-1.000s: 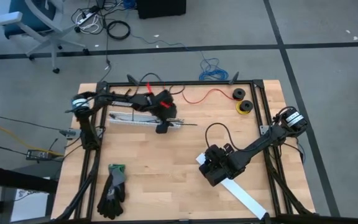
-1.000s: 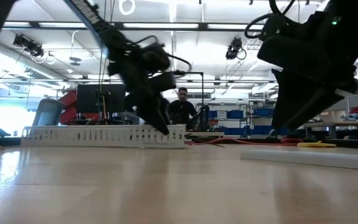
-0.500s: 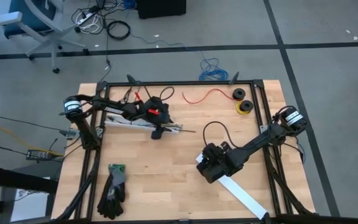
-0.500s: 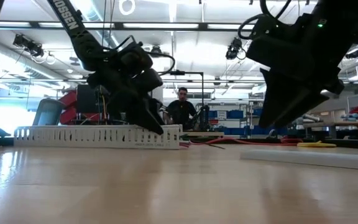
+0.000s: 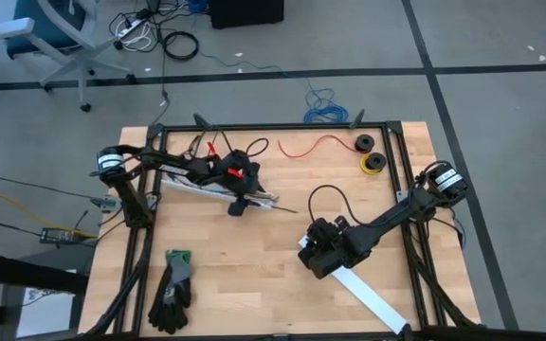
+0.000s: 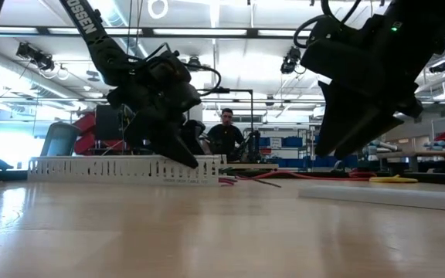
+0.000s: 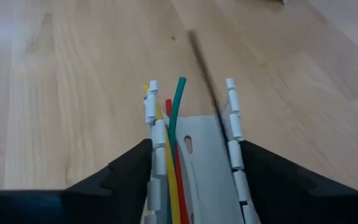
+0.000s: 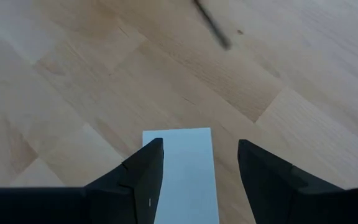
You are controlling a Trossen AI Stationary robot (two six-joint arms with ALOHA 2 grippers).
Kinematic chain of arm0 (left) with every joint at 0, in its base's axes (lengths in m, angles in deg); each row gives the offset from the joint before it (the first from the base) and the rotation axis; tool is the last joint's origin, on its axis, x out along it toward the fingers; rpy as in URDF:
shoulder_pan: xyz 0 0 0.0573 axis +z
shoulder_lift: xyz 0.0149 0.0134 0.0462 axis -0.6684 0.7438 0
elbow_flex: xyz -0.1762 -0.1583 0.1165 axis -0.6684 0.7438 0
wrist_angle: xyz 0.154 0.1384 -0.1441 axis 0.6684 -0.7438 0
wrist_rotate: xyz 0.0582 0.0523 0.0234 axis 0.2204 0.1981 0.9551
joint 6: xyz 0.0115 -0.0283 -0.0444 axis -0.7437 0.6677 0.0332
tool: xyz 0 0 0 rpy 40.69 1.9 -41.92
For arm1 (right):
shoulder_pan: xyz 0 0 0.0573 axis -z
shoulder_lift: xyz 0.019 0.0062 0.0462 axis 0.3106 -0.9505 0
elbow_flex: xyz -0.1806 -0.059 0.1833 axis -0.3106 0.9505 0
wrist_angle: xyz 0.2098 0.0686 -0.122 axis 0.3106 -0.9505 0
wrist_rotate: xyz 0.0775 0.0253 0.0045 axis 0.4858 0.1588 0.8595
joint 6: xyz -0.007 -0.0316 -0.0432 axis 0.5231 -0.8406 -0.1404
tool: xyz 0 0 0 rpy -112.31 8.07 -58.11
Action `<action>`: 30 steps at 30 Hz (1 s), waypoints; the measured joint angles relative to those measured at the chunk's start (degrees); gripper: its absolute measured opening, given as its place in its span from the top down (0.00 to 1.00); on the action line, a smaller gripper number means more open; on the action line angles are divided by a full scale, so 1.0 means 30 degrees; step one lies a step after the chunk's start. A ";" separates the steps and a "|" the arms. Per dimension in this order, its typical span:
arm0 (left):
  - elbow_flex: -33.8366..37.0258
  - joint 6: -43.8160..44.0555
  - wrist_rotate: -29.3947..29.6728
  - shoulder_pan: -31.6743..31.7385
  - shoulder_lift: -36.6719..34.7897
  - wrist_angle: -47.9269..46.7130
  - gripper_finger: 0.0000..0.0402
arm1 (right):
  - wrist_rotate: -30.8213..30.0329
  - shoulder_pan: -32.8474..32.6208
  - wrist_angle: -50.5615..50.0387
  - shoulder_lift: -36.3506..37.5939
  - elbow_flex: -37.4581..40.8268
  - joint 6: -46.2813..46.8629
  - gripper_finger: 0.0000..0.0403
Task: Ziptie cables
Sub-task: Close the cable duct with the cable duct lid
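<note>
A white slotted channel (image 5: 197, 185) lies flat at the table's far left. The cables (image 7: 174, 124) lie along its trough, and their yellow, green and red tips stick out of its right end. My left gripper (image 5: 238, 206) is down at that end, one finger on each side of the channel. A thin dark strip (image 7: 199, 56) lies on the wood just beyond. My right gripper (image 8: 201, 146) hovers open over the far end of a flat white strip (image 8: 179, 180). It stays above the table (image 6: 327, 150) and touches nothing. My left gripper (image 7: 194, 143) has the channel's right end between its two fingers, one against each slotted side wall (image 7: 156, 134). The fingers slant down from the table's left and lie along the channel. The channel rests flat on the table with the cables inside.
A pair of black and green gloves (image 5: 172, 289) lies near the front left. A loose red wire (image 5: 316, 144) and two small spools (image 5: 369, 153) sit at the far right. Dark frame rails (image 5: 401, 180) edge the table. A person (image 6: 226, 133) stands in the room behind.
My left gripper has drawn a little toward the table's near edge, its wrist tipping flatter. The channel's right end has swung slightly toward the near edge. My right gripper has kept its place.
</note>
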 joint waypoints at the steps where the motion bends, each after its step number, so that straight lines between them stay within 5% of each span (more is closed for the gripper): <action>1: 0.0000 -0.0087 0.0018 -0.0047 0.0000 -0.0008 0.38 | -0.0007 0.0000 0.0019 0.0000 0.0000 -0.0001 0.52; 13: -0.0007 -0.0171 0.0002 -0.0430 0.0893 0.2271 0.26 | -0.0035 0.0013 0.0308 0.0000 0.0000 -0.0001 0.52; 23: 0.0000 0.0386 -0.0087 -0.0719 0.2579 0.4606 0.27 | -0.0066 0.0015 0.0449 0.0000 0.0000 -0.0008 0.52; 30: 0.0000 0.0339 -0.0095 -0.0715 0.2572 0.4639 0.37 | -0.0058 0.0015 0.0455 0.0000 0.0000 -0.0135 0.52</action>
